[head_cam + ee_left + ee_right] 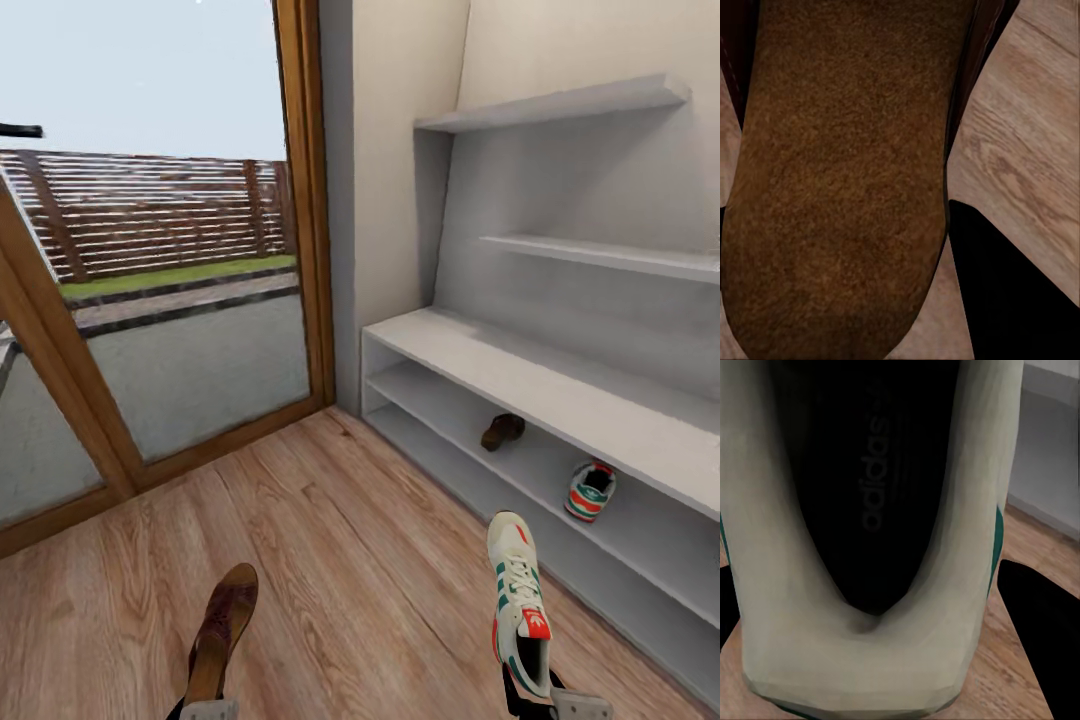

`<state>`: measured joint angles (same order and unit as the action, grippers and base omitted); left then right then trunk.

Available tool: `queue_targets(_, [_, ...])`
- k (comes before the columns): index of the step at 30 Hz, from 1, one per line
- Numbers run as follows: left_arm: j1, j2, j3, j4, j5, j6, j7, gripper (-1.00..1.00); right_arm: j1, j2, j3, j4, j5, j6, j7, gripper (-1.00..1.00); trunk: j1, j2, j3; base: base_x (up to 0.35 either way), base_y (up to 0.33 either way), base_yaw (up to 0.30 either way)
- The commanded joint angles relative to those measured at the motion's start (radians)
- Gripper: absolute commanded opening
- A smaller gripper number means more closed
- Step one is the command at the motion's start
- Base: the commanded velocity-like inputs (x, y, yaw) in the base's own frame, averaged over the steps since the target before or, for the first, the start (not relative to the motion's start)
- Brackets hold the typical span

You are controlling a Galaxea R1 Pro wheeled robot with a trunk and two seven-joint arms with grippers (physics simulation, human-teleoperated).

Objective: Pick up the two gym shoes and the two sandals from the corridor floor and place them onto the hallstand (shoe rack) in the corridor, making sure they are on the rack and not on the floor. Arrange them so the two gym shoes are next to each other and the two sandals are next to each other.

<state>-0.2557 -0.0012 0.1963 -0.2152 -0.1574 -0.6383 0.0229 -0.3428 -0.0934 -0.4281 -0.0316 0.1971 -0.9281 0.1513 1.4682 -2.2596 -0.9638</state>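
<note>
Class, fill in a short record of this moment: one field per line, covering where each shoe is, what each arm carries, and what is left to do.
Left gripper: jaws shut on a brown sandal, held above the floor
Right gripper: jaws shut on a white gym shoe
Hallstand: pale-grey, two open shelf rows
Already on the rack: second sandal and second gym shoe, both on the upper open shelf, apart from each other
Left to do: set each held shoe beside its partner
</note>
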Motion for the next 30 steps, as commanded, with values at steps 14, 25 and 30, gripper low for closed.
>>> queue_targets(14, [-0.001, 0.0, 0.006, 0.0, -0.013, -0.003, 0.003, -1.0, -0.001, 0.0, -0.009, 0.001, 0.007, -0.002, 0.004, -1.0, 0.0, 0.0, -0.001, 0.283, 0.229, -0.264])
queue_targets(25, [-0.001, 0.0, 0.006, 0.0, -0.013, -0.003, 0.003, -1.0, -0.001, 0.0, -0.009, 0.001, 0.007, -0.002, 0.004, -1.0, 0.0, 0.0, -0.001, 0.251, 0.255, -0.264])
queue_targets(30, [-0.001, 0.0, 0.006, 0.0, -0.013, -0.003, 0.003, -1.0, -0.001, 0.0, -0.009, 0.001, 0.007, -0.002, 0.004, -1.0, 0.0, 0.0, -0.001, 0.211, 0.281, -0.264])
